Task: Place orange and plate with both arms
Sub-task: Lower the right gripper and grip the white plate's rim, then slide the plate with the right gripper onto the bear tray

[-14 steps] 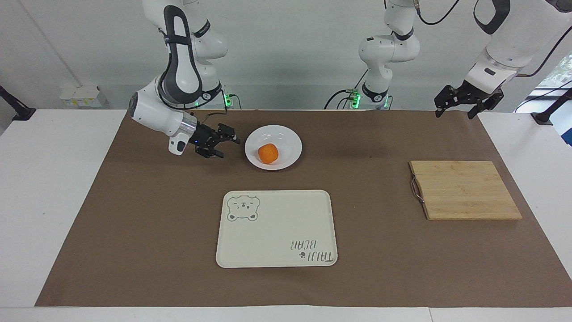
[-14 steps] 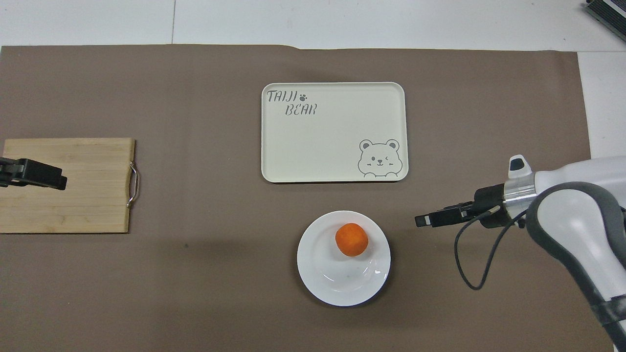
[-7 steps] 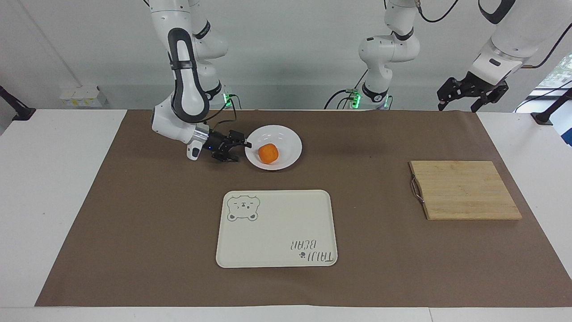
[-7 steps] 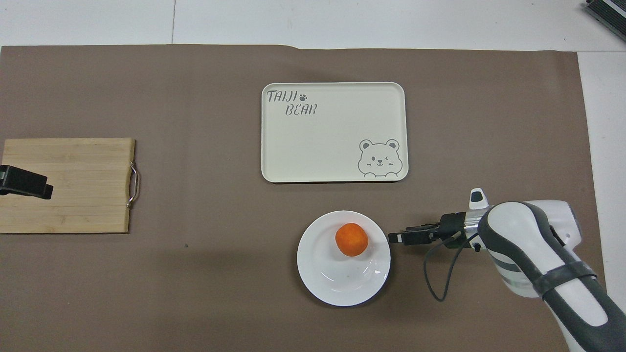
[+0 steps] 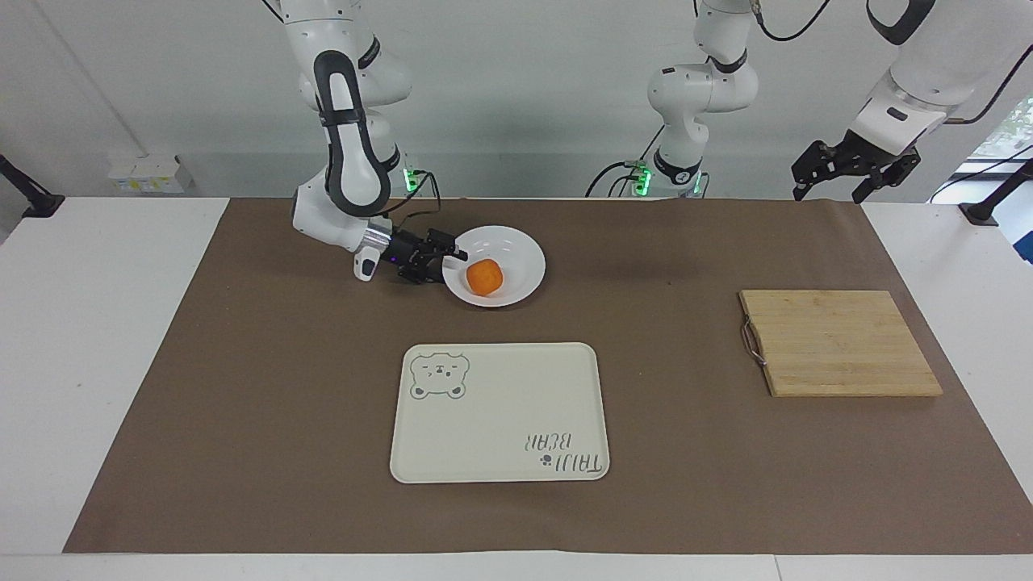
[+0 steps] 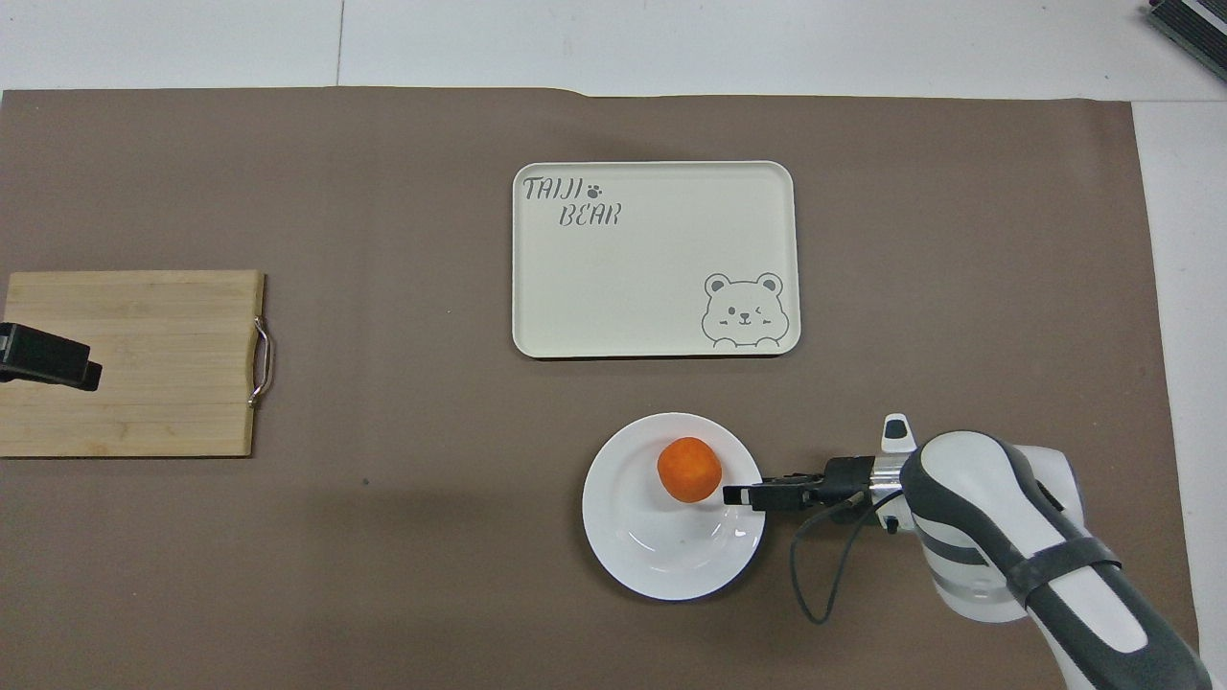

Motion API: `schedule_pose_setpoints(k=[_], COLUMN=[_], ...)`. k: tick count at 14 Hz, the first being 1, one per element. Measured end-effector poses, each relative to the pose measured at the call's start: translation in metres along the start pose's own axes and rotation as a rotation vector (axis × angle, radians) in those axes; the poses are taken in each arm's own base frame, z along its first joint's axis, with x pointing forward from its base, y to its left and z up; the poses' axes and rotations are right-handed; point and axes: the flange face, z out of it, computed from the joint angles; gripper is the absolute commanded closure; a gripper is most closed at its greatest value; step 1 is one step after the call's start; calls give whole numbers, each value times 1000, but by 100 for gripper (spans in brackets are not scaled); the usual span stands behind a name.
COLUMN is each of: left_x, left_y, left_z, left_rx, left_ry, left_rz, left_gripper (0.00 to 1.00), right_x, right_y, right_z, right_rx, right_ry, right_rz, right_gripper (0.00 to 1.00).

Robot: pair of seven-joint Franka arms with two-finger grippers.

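Low at the upper left of the facing view, the right gripper [image 5: 446,262] lies almost level at the plate [image 5: 516,242], its fingers straddling the rim on the side toward the right arm's end of the table; the jaws stand apart, one above the rim and one below, and whether they already pinch it I cannot tell; in the overhead view its tip [image 6: 743,495] overlaps the plate [image 6: 652,556] edge at lower centre. Inside the plate sits the orange [image 5: 484,277], just beside the fingertips but apart from them; overhead it [image 6: 689,470] shows in the part of the well farther from the robots. At the upper right of the facing view the left gripper [image 5: 839,187] waits in the air, jaws wide and holding nothing; overhead it [image 6: 48,356] covers the cutting board [image 6: 173,355] at the left edge. Mid-frame lies the bear tray [image 5: 500,411], farther from the robots than the plate, on the brown mat [image 5: 282,403].
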Motion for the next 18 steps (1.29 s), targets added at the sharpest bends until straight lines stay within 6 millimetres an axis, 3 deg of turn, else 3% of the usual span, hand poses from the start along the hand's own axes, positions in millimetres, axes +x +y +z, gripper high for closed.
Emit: schedule_pose_setpoints(k=[3, 5, 18], left_x=[0, 0, 0], left_y=[0, 0, 0], left_z=[0, 0, 0], left_rx=[0, 0, 0], left_ry=[0, 0, -1], left_rz=[0, 0, 0], left_gripper=[0, 0, 0], right_x=[-3, -2, 6], right_y=[1, 3, -3], right_z=[0, -1, -6], right_rx=[0, -7, 20], right_ry=[1, 6, 66], right_rz=[6, 8, -6], right_gripper=[69, 100, 100])
